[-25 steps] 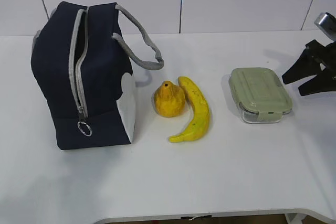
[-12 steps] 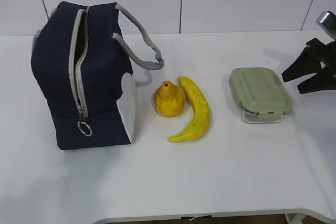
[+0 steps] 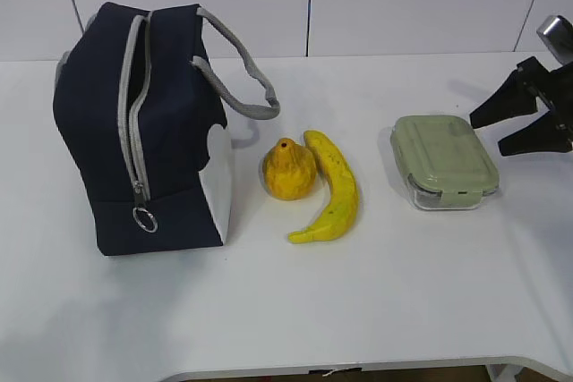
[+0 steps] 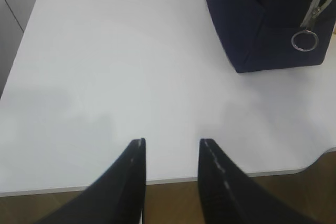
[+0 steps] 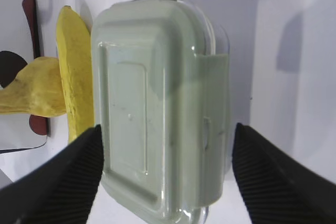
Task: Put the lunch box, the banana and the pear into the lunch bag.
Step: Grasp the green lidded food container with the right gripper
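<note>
Bag (image 3: 143, 127) stands upright on the bench (image 3: 358, 301), zipper only narrowly parted, so stuff could snag going in. Right of the bag: lunch box (image 3: 443, 160) furthest, then banana (image 3: 333, 187), pear (image 3: 288, 170). Right tool (image 3: 524, 121), jaws wide apart, empty, could slip off the lid; left tool (image 4: 170, 153) partly apart, empty.

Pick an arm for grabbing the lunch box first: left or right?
Right. Its tool hangs open just beside the lunch box, and the wrist view shows the lid framed between its fingers. The left tool is at the table's near edge, beyond the lunch bag, holding nothing.
</note>
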Controlling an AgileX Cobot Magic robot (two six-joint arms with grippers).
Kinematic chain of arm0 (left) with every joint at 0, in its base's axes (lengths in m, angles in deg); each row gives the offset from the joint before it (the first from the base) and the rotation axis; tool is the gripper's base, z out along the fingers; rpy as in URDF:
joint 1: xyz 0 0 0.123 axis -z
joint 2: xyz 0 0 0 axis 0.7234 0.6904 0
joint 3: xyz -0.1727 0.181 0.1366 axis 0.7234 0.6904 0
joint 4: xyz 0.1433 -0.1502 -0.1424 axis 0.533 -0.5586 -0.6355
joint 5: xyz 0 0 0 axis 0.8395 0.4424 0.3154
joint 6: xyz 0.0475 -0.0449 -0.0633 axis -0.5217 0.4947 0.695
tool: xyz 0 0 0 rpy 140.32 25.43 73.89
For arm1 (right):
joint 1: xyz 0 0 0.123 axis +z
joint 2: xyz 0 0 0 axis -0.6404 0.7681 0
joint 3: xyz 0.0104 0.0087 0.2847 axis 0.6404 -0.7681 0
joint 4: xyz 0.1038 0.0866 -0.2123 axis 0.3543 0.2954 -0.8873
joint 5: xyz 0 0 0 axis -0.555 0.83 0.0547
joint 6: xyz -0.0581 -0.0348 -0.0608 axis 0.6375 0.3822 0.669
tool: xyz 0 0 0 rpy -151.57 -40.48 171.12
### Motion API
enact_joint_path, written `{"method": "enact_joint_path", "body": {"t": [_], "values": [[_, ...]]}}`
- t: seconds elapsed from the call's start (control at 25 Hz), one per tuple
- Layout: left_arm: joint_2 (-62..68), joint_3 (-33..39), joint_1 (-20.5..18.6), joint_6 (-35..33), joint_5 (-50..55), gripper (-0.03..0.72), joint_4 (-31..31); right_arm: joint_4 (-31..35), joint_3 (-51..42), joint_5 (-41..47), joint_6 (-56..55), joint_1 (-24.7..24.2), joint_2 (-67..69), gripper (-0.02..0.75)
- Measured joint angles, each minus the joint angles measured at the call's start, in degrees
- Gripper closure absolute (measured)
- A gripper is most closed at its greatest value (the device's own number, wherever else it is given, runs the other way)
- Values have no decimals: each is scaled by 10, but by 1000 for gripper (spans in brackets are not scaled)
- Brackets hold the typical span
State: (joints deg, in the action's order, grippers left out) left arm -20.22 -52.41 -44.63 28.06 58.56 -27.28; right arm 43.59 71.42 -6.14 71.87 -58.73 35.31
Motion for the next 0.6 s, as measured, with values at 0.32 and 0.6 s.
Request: {"method": "enact_joint_path", "body": {"t": [0.32,0.6], "values": [[0,0,0,0,0,449,0,1,1,-1,2,0,5,137],[0,0,0,0,0,449,0,6,1,-1,25,0,15,150]]}}
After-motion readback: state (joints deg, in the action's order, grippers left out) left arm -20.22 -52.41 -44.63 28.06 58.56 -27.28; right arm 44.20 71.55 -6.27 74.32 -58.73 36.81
